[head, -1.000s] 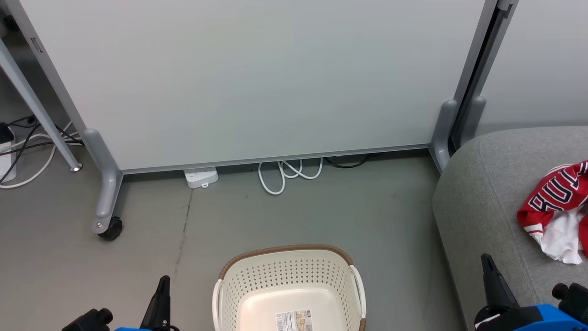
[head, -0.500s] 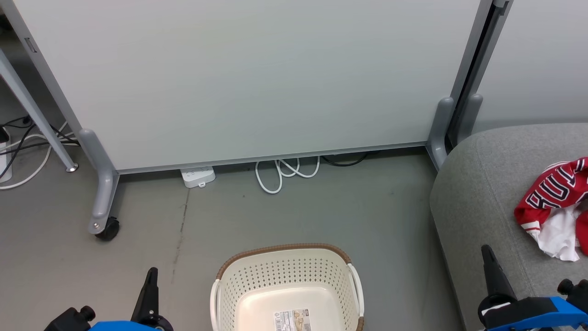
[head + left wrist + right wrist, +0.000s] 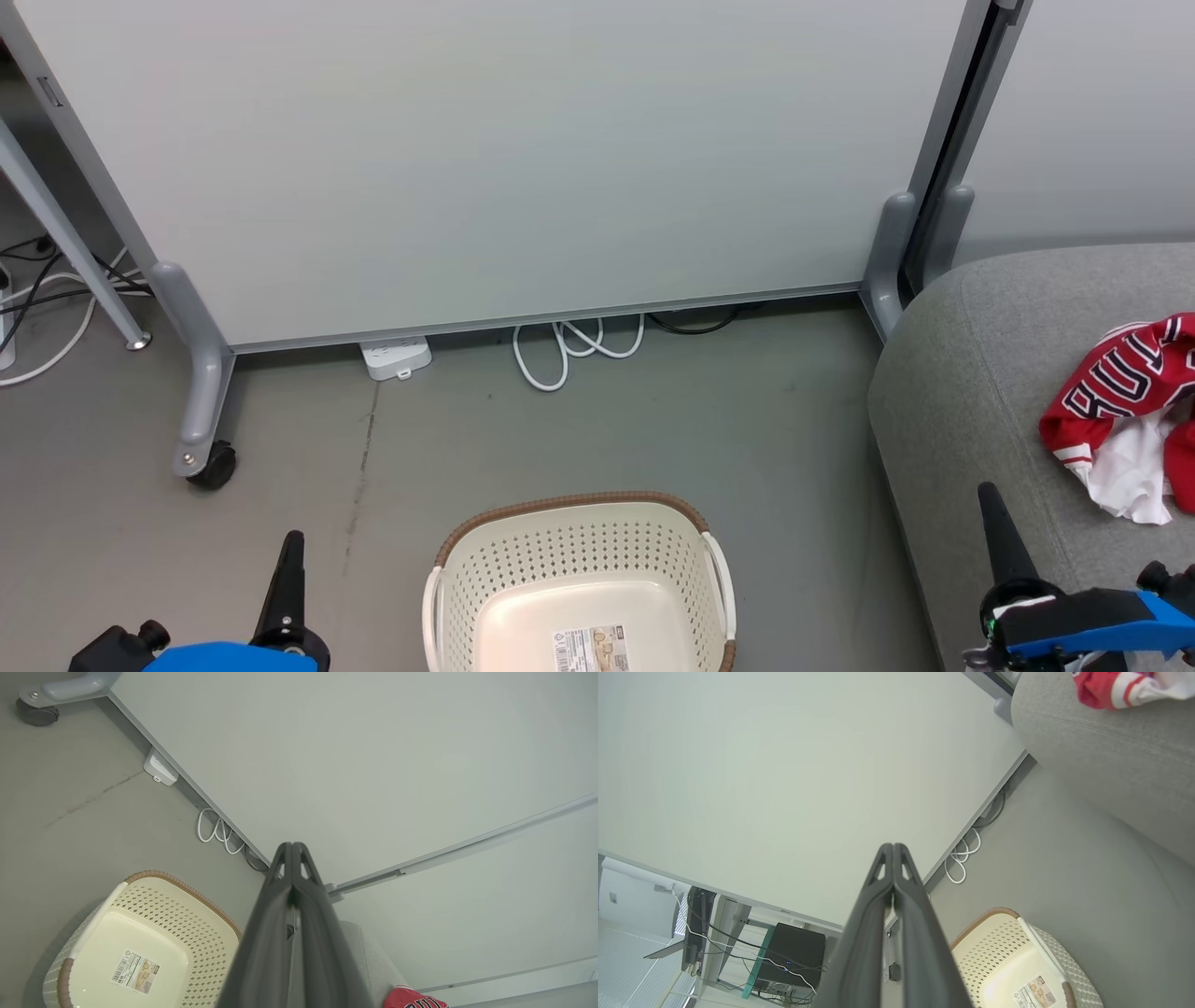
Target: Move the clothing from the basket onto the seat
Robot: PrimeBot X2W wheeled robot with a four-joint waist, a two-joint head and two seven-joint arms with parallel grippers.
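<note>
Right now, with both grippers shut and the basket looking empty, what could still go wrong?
1. The clothing lies on the seat at the head view's right border and is partly cut off, so I cannot confirm both garments are there.
2. The right gripper stands near the seat's edge; a turn could brush the cushion.
3. A white cable loops on the floor beyond the basket; rolling forward might catch it.

Both jaws together, seemingly empty
</note>
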